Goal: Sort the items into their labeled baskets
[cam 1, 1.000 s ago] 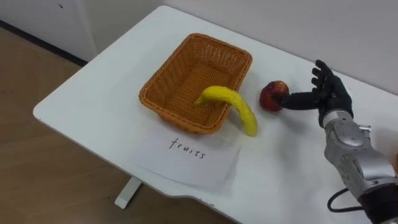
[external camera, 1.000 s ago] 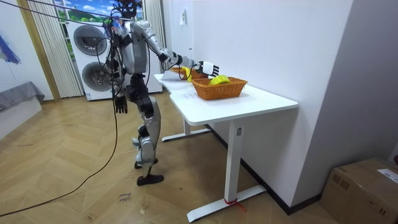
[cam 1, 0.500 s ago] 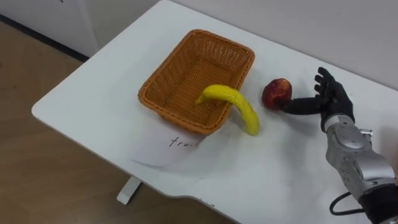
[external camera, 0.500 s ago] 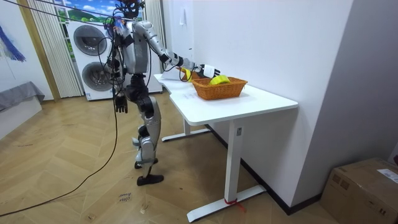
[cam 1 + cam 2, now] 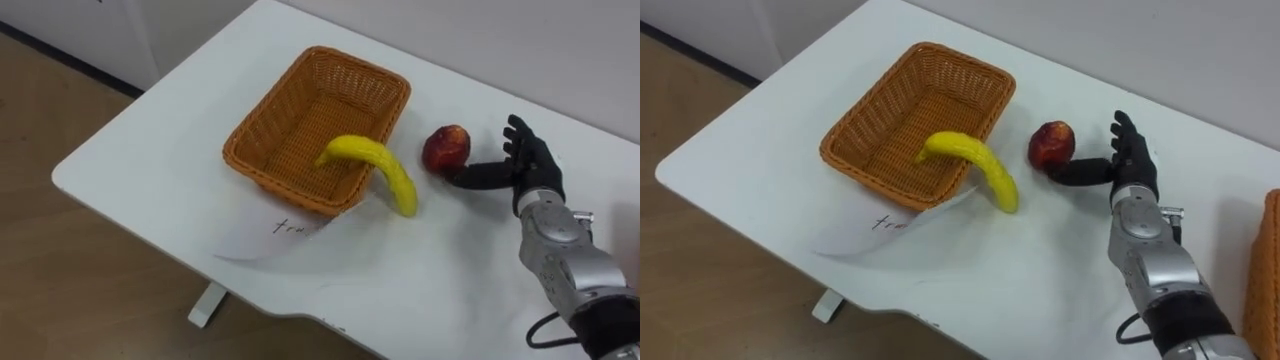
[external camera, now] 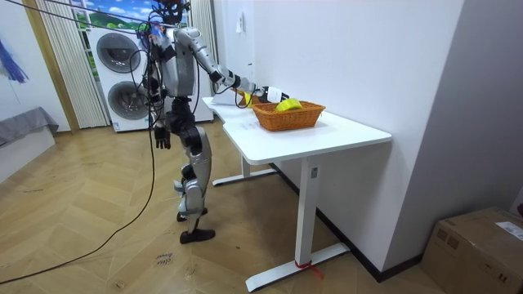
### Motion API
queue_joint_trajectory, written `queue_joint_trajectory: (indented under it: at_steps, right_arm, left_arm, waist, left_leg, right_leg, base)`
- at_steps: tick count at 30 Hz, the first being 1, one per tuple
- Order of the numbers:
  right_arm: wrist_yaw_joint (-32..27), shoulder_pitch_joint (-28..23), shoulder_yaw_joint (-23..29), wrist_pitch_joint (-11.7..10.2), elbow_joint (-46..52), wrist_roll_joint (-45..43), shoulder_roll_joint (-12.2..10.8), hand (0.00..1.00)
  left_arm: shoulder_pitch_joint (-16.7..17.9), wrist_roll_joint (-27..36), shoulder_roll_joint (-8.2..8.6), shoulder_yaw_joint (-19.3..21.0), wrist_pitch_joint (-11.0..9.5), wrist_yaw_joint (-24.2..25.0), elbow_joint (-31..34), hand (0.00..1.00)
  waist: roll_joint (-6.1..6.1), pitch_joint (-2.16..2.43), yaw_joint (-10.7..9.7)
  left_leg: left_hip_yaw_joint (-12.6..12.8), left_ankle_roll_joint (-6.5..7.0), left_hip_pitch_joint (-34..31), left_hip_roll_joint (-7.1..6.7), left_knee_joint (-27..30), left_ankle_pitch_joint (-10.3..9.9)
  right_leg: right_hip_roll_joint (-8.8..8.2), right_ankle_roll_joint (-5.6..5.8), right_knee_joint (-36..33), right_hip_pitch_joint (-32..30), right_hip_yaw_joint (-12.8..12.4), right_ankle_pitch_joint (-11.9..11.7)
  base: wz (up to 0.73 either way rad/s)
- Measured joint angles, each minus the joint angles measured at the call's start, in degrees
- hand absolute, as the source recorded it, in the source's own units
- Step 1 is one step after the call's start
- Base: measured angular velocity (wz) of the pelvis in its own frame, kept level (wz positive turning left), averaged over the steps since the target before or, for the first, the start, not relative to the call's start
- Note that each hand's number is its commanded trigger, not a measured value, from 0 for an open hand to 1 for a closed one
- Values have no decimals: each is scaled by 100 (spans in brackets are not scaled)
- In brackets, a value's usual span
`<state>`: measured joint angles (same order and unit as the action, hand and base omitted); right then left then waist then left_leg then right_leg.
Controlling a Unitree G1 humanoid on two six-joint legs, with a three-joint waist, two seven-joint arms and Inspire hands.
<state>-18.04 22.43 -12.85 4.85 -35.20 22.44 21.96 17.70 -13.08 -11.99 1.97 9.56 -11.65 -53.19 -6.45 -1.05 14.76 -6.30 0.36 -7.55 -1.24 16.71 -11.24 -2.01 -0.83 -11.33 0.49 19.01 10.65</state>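
A woven orange fruit basket [image 5: 318, 120] stands on the white table [image 5: 170, 130]. A yellow banana [image 5: 378, 170] lies over the basket's right rim, its tip down on the table. A red apple [image 5: 446, 147] sits on the table to the right of the basket. My right hand [image 5: 527, 165] is open just right of the apple, fingers straight up and the thumb stretched out against the apple's lower side. My left hand [image 6: 161, 135] hangs at my side in the room view.
A paper label [image 5: 285, 235] with handwriting lies at the basket's near side, its right part curled up against the banana. The rim of a second basket [image 5: 1265, 280] shows at the far right. I stand at the table's [image 6: 327, 131] end; washing machines [image 6: 118, 77] are behind me.
The paper label, flat a second ago, has curled up at its right side and hides part of its writing. My right hand has dropped slightly by the apple.
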Motion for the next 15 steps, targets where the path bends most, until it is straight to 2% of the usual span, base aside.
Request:
queue_joint_trajectory:
  at_steps: [6, 12, 15]
  right_arm:
    - [11, 12, -23, 0, 0, -532, -63, 0]
    - [258, 25, -178, 0, 1, -702, -160, 0]
    - [332, 114, -178, 0, 1, -706, -196, 0]
  left_arm:
    - [-41, -3, 2, 4, 0, 43, -44, 0]
    - [-66, -3, 2, 4, -2, 154, -40, 0]
    - [-75, -3, 2, 3, -4, 228, -46, 0]
  waist:
    - [-54, 7, 147]
    - [-63, 6, 280]
    - [-63, 4, 278]
  left_leg:
    - [14, -1, -9, 9, 4, 6]
    - [14, -1, -37, 10, 44, 5]
    - [13, -2, -83, 13, 84, 5]
  right_leg:
    - [-3, 0, -40, -39, -2, 0]
    - [-4, 0, -41, -38, 19, 0]
    - [-7, 0, -41, -40, 77, 0]
  base:
    - [0]
    - [1]
    - [7]
